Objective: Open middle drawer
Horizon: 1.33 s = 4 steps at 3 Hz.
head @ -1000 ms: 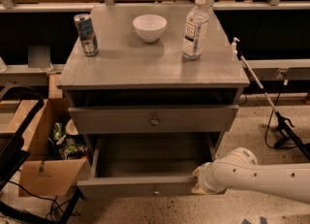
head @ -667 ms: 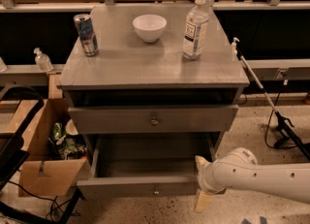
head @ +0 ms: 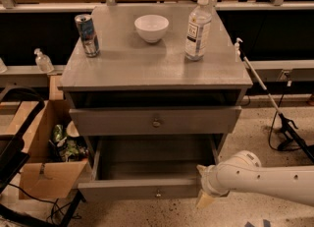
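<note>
The grey cabinet (head: pixel 122 69) has the middle drawer (head: pixel 117 121) with its flat front and small round knob (head: pixel 156 122); its front sits close to the cabinet face. Above it is a dark slot under the top. The bottom, taller drawer (head: pixel 127 189) is pulled out and looks empty inside. My gripper (head: pixel 202 185) is at the end of the white arm (head: pixel 265 179) coming from the right. It is at the right end of the bottom drawer's front, well below and right of the middle knob. Its cream fingertips (head: pixel 204 201) stand apart, one above the other, holding nothing.
On the cabinet top stand a can (head: pixel 87 35), a white bowl (head: pixel 151 27) and a water bottle (head: pixel 197 27). A cardboard box (head: pixel 41 174) with rubbish stands left. A grabber stick (head: pixel 265 89) leans at the right. A pump bottle (head: pixel 43 61) is at the left.
The gripper's lower finger has come into sight below the bottom drawer's front corner, and the hand sits slightly lower. The drawers have not moved.
</note>
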Each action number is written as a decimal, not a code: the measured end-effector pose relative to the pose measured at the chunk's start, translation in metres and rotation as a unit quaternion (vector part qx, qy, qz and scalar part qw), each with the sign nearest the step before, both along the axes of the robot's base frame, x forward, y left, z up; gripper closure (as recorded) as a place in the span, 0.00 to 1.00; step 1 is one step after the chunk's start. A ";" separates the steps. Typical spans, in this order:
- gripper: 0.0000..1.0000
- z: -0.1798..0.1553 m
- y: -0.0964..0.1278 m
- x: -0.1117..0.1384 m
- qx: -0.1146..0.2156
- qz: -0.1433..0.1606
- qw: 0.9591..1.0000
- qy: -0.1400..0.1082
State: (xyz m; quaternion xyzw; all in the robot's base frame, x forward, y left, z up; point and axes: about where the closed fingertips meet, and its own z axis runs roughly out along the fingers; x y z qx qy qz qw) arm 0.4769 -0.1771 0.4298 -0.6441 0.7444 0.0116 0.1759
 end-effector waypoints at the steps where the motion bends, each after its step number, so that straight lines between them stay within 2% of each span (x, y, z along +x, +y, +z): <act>1: 0.47 -0.011 -0.010 -0.024 0.001 -0.033 0.999 0.029; 2: 0.78 -0.007 -0.010 -0.048 0.001 -0.054 0.998 0.038; 3: 0.99 -0.003 -0.010 -0.048 0.001 -0.054 0.998 0.037; 4: 1.00 -0.002 -0.010 -0.048 0.001 -0.054 0.998 0.037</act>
